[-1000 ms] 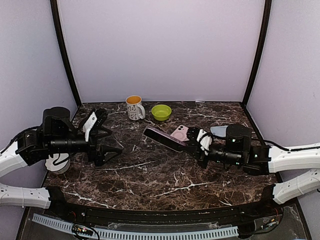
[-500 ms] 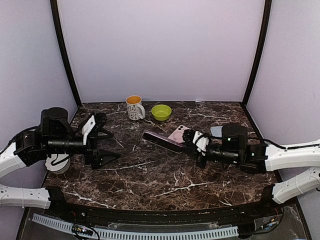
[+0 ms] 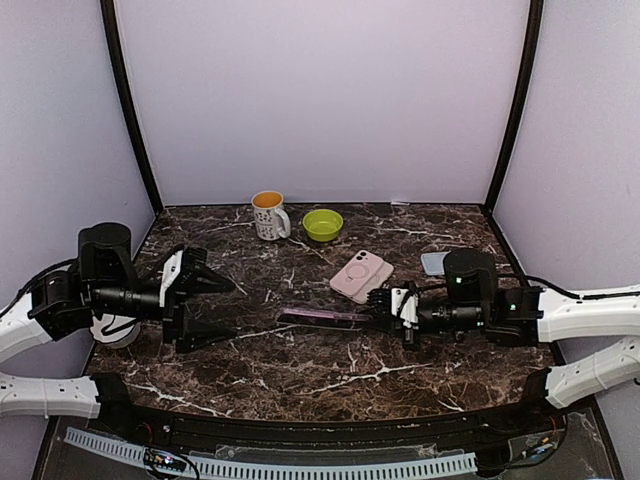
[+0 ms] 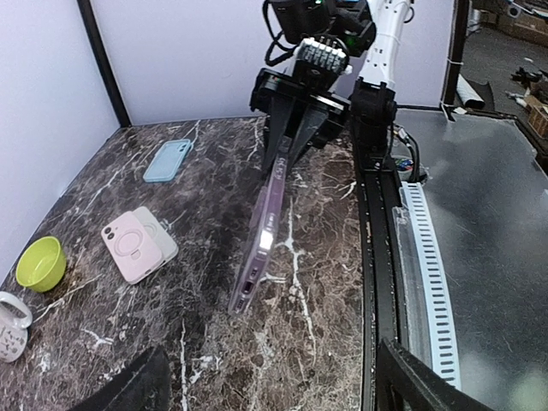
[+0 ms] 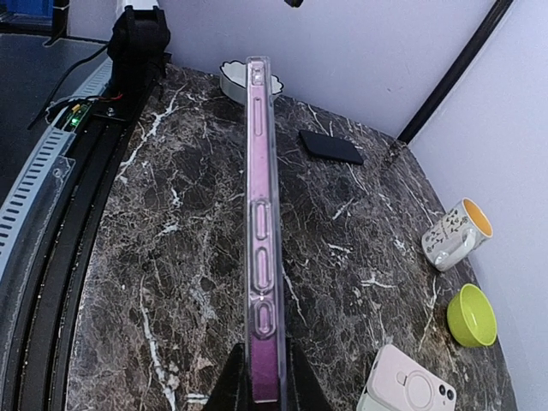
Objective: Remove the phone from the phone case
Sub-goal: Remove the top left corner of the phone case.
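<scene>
A purple phone in a clear phone case (image 3: 325, 317) is held level and edge-on well above the table's middle. My right gripper (image 3: 383, 311) is shut on its right end; in the right wrist view the cased phone (image 5: 262, 240) runs straight out from between the right gripper (image 5: 262, 377) fingers, side buttons facing up. My left gripper (image 3: 218, 308) stands open to the left of the phone's free end, apart from it. In the left wrist view the phone (image 4: 261, 240) points toward the left gripper (image 4: 274, 394), with nothing between its fingers.
A pink case with a ring (image 3: 361, 275) lies behind the phone. A white mug (image 3: 268, 214) and a green bowl (image 3: 323, 223) stand at the back. A light blue case (image 3: 433, 262) lies by the right arm. A dark flat slab (image 5: 331, 147) lies near the left arm.
My right gripper has lowered the phone and swung it from tilted to level. My left gripper has moved a little toward the front of the table, and its jaws have narrowed slightly.
</scene>
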Tool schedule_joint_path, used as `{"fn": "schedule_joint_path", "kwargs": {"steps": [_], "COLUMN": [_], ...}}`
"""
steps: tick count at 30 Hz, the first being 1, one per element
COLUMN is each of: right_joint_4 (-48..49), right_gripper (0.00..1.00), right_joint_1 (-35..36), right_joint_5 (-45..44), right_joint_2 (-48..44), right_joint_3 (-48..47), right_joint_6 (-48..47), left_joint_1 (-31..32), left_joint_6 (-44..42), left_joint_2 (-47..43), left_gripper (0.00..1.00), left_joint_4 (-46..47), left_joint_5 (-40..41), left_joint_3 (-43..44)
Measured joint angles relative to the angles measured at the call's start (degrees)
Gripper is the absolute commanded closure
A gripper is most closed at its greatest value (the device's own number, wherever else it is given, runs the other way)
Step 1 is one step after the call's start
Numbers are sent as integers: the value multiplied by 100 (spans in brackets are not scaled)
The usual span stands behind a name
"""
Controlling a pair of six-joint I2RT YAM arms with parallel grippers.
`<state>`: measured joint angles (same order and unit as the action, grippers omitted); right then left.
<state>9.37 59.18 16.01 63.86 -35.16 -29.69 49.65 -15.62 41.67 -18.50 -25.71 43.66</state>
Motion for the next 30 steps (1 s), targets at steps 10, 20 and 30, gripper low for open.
{"fn": "schedule_joint_path", "kwargs": {"steps": [10, 20, 30], "right_joint_4": [-339, -411, -551], "right_gripper": [100, 100, 100], "right_joint_1": [111, 291, 474], "right_joint_5": [380, 341, 175], "right_joint_2": [83, 323, 459], "right_joint_3": [-334, -520, -756], "right_joint_6": [-466, -931, -1204], "left_joint_1": [0, 0, 0], "left_joint_6": [-459, -398, -144], "left_joint_2": [33, 643, 776], "left_gripper": [31, 45, 47], "left_joint_4": [422, 975, 1543], "left_joint_5": [-879, -1478, -1757], "left_joint_3": [-199, -350, -597]}}
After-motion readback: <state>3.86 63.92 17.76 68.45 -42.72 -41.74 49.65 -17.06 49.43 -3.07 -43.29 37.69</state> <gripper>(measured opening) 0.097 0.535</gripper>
